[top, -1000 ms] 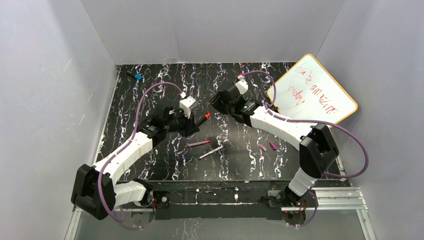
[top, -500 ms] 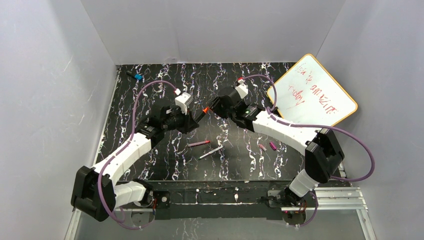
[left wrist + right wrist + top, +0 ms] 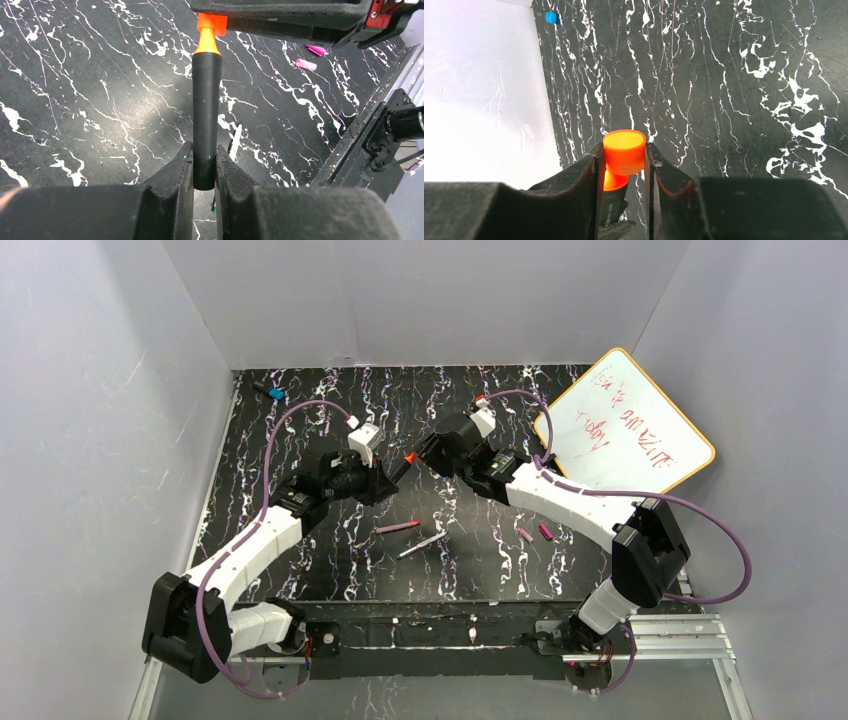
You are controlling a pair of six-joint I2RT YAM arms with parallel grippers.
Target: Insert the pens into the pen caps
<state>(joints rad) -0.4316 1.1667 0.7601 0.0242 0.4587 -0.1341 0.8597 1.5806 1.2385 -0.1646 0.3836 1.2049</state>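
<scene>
Both arms have been converging over the last second, bringing pen and cap together above the table [image 3: 330,570]. The left gripper [image 3: 204,167] is clamping the rear end of the black pen [image 3: 206,115], its jaws nearly closed on the barrel. The right gripper [image 3: 624,160] is pinching the orange cap [image 3: 624,149] across its sides. The pen's orange tip is meeting the cap's mouth, and its cone is showing beneath the cap, so seating is probably incomplete.

To finish well, keep the barrel in line with the cap bore, press straight along that axis, and hold both grips firm against slipping. The right gripper's body is hiding the insertion depth in the left wrist view. The magenta pen [image 3: 398,527] and white-grey pen [image 3: 422,545] are lying between the arms.
</scene>
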